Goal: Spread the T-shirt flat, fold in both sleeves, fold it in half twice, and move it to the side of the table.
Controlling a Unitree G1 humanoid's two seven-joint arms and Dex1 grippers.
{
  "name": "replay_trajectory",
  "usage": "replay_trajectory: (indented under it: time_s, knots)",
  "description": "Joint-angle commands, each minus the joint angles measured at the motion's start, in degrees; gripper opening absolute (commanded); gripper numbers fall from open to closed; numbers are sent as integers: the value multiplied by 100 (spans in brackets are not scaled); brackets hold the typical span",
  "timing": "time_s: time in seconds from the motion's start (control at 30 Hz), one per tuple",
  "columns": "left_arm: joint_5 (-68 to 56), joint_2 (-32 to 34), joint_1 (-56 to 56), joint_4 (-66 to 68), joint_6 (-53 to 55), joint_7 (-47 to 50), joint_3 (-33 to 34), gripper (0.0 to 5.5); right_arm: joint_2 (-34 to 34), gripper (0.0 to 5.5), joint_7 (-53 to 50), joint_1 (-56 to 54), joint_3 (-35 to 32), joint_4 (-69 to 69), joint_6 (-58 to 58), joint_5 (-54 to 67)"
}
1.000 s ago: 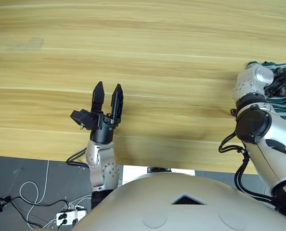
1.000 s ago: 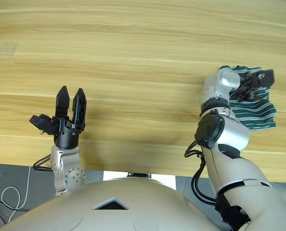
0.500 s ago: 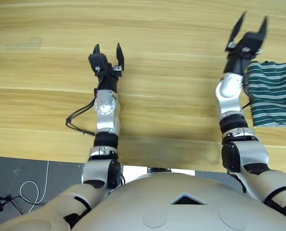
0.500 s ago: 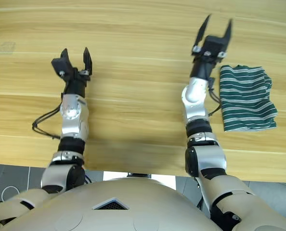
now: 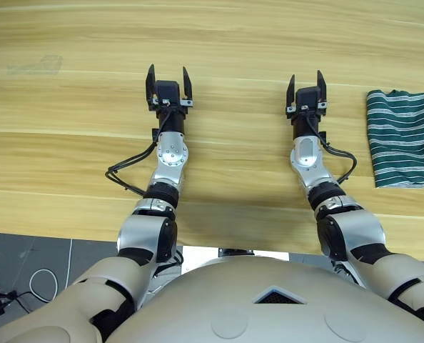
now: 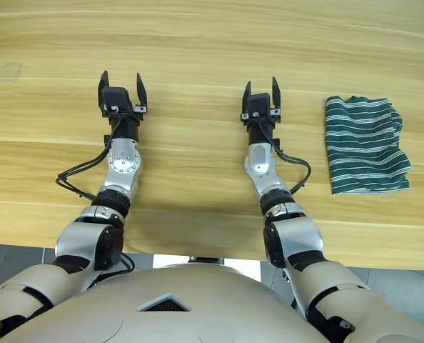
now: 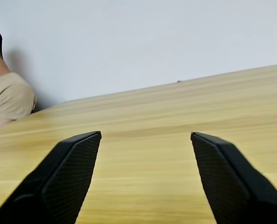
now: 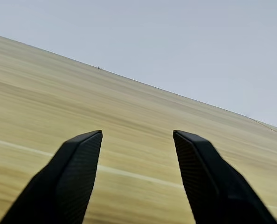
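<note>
Green-and-white striped knit cloth, the T-shirt (image 5: 403, 139) lies folded into a compact, roughly rectangular bundle at the robot's right side of the pale, long-grained wooden table (image 5: 233, 36). Its edges are soft and slightly uneven, with a rumpled corner at the far end. Nothing touches it.

The left gripper (image 5: 168, 71) and the right gripper (image 5: 305, 77) are extended side by side over the middle of the table. The right one is nearer the bundle but clearly apart from it. Each pincer stands wide, with nothing between its jaws. In the wrist views the fingers (image 7: 68, 179) are matte black, hard and tapering, with a fine woven surface.

Assessment: the folding and the final step, moving the garment to the side, both appear complete. The sleeve folds cannot be confirmed, as they are hidden inside the bundle. The next move calls for no grasp. At most the arms would draw back clear, with the right arm kept off the cloth. The limp knit may relax at the rumpled corner.
</note>
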Motion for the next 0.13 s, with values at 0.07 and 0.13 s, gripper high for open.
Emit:
replay_trajectory:
  time_s: [0.07,0.13]
  knots:
    - [-184,-115,300,-402,-39,-370,-51,360,-162,297,318,288,142,-304,-52,-68]
    - [-225,-159,393,-558,18,-468,-70,360,-200,323,478,393,169,-418,-68,-37]
